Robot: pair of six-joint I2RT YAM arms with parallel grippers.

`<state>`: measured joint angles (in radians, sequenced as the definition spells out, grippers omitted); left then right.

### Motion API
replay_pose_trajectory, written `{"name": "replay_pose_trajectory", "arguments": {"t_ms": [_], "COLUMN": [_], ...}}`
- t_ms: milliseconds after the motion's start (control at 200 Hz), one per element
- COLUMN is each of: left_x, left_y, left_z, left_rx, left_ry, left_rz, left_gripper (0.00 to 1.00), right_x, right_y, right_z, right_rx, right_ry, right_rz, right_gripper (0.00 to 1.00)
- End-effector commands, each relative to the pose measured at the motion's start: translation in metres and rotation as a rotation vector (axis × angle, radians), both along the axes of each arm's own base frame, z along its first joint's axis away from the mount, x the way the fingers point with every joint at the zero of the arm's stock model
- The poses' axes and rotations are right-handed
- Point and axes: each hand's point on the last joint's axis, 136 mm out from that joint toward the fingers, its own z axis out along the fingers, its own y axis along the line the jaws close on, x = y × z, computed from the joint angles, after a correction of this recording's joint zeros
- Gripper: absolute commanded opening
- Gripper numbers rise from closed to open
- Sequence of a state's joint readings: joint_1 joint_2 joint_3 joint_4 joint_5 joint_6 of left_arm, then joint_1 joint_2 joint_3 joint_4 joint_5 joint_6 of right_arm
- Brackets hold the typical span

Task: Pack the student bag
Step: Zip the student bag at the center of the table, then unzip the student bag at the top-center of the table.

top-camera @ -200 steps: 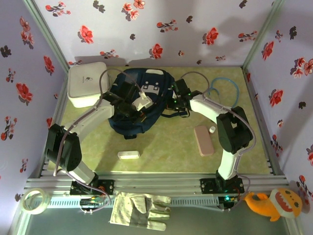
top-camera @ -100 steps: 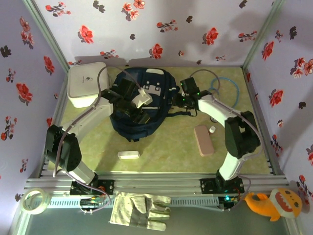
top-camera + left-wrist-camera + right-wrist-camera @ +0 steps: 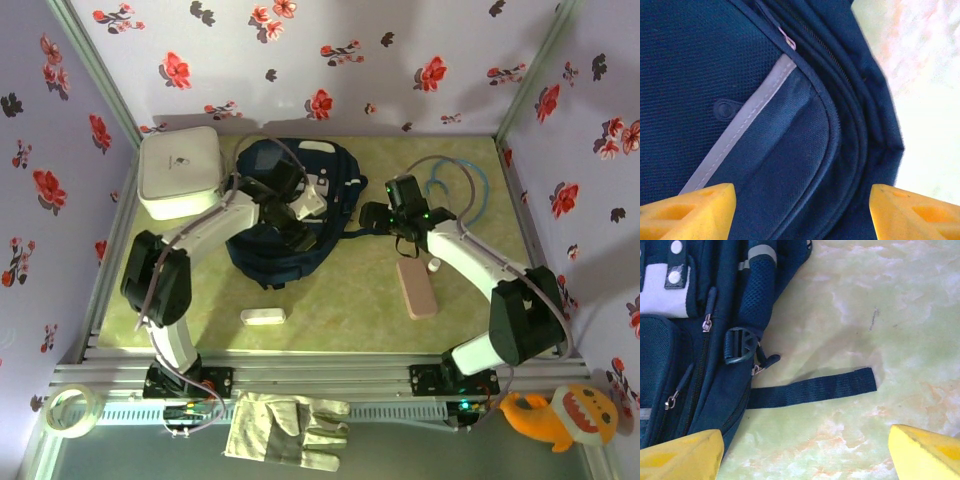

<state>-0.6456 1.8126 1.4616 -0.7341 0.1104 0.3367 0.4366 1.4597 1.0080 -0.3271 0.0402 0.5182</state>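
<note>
The student bag (image 3: 262,258), dark navy with a grey-white front patch (image 3: 660,290), lies flat at the back middle of the table. My left gripper (image 3: 300,236) hovers right above its front; in the left wrist view the gripper (image 3: 802,215) is open, its yellow fingers (image 3: 690,210) spread over the navy fabric and a pale stripe (image 3: 740,130). My right gripper (image 3: 370,214) is just off the bag's right side. In the right wrist view it (image 3: 805,455) stands open above bare table, with a loose black strap (image 3: 810,387) and a buckle (image 3: 740,345) ahead of it.
A white rounded box (image 3: 180,170) stands at the back left beside the bag. A pink case (image 3: 415,285) and a small white bottle (image 3: 434,265) lie under the right arm. A small white box (image 3: 262,316) lies in front of the bag. A blue cable (image 3: 462,180) curls at the back right.
Both grippers went from shut to open. The right gripper pulled away from the bag to the right. The left gripper shifted a little right and back over the bag.
</note>
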Motion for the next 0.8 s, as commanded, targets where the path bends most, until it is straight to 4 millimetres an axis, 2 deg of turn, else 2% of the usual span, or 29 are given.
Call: {"name": "replay_pose_trajectory", "arguments": {"t_ms": [0,200,380,560,655,710,795], "left_x": [0.012,0.022,0.02,0.029,0.034,0.037,0.038], "left_y": [0.001,-0.005,-0.014,-0.017,-0.018,-0.02,-0.021], "left_z": [-0.005,-0.014,-0.026,-0.033,-0.032,-0.028,-0.019], "left_rx": [0.113,0.144,0.175,0.213,0.221,0.213,0.2], "left_ry": [-0.085,-0.091,-0.075,-0.077,-0.082,-0.089,-0.097], "left_rz": [-0.06,-0.077,-0.152,-0.18,-0.173,-0.166,-0.145], "left_gripper": [0.69,0.64,0.68,0.66,0.56,0.43,0.3], "right_x": [0.006,0.004,0.002,0.0,-0.001,-0.001,-0.002], "right_y": [-0.006,-0.004,-0.003,-0.005,-0.007,-0.009,-0.009], "right_z": [0.017,0.016,0.015,0.017,0.017,0.017,0.016], "right_rx": [0.019,0.05,0.067,0.064,0.06,0.056,0.053], "right_ry": [-0.07,-0.064,-0.063,-0.066,-0.069,-0.068,-0.066], "right_rz": [-0.054,-0.062,-0.066,-0.073,-0.08,-0.082,-0.082], "right_gripper": [0.87,0.87,0.87,0.87,0.87,0.88,0.87]}}
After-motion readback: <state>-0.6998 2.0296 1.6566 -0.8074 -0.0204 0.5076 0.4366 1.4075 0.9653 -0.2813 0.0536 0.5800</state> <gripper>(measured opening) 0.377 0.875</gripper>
